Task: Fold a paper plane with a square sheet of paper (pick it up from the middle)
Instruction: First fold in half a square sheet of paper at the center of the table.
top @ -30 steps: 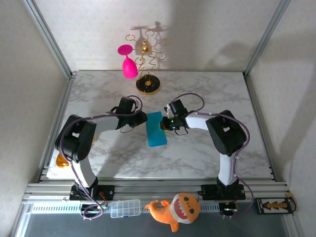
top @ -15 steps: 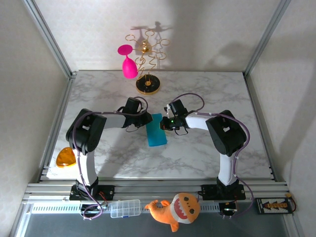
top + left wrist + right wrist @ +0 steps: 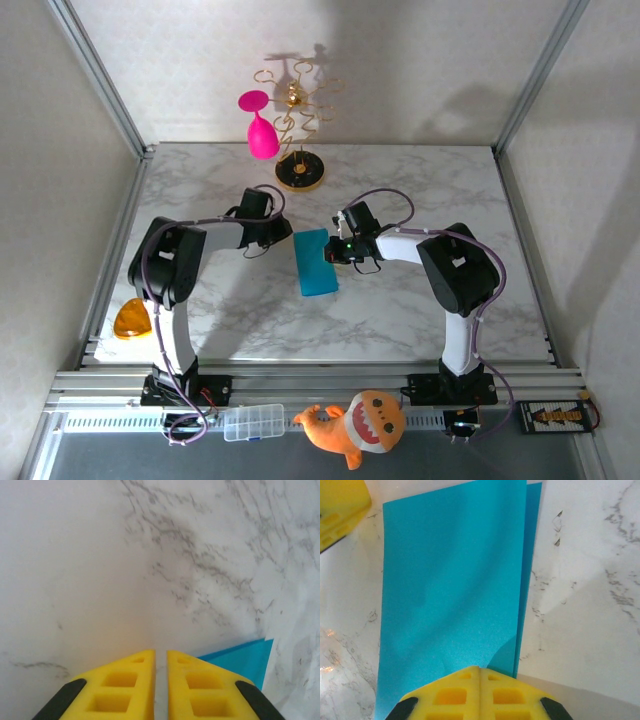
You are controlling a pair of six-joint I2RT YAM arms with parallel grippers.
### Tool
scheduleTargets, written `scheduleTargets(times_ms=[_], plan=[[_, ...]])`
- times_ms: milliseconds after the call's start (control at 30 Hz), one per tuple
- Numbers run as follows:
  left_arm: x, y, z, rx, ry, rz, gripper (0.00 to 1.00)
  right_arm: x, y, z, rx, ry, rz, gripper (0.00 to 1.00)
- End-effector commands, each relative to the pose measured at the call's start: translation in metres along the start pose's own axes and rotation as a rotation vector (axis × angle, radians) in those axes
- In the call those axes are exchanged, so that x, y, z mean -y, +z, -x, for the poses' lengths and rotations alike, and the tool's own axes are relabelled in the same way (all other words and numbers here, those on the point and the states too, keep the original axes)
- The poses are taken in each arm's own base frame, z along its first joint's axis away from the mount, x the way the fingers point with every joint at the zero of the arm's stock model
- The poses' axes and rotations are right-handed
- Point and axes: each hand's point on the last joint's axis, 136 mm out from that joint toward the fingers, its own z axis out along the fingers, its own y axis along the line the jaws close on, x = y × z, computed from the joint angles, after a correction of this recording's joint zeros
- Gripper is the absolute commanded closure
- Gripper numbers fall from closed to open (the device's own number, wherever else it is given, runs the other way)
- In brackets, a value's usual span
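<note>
Square sheet of paper (image 3: 317, 262) folded in half once; nose and wing folds remain. Right gripper (image 3: 479, 672) closed, pressing its edge; left gripper (image 3: 160, 656) nearly closed, empty.

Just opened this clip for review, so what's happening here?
Two arms are working on a blue paper lying on the marble table, already folded in half into a narrow strip. The right tool is shut and pressing on the paper's right edge. The left tool, nearly shut and holding nothing, sits on the table just off the paper's far left corner. No plane shape yet.
</note>
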Motion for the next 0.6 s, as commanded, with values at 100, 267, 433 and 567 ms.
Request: scheduleTargets(times_ms=[100,267,433,567], plan=[[0.065,-0.016,-0.011,0.004,0.0,-0.192,0.86,0.135,0.001,-0.116,-0.325,0.126,-0.502,1.0],[0.065,0.002,-0.03,-0.026,0.005,-0.159,0.86,0.134,0.002,-0.117,-0.33,0.127,-0.498,1.0],[0.037,0.018,-0.03,-0.032,0.014,-0.021,0.86,0.135,0.001,-0.118,-0.33,0.125,-0.501,1.0],[0.011,0.022,-0.024,-0.022,0.007,0.067,0.87,0.136,0.001,-0.119,-0.331,0.123,-0.501,1.0]])
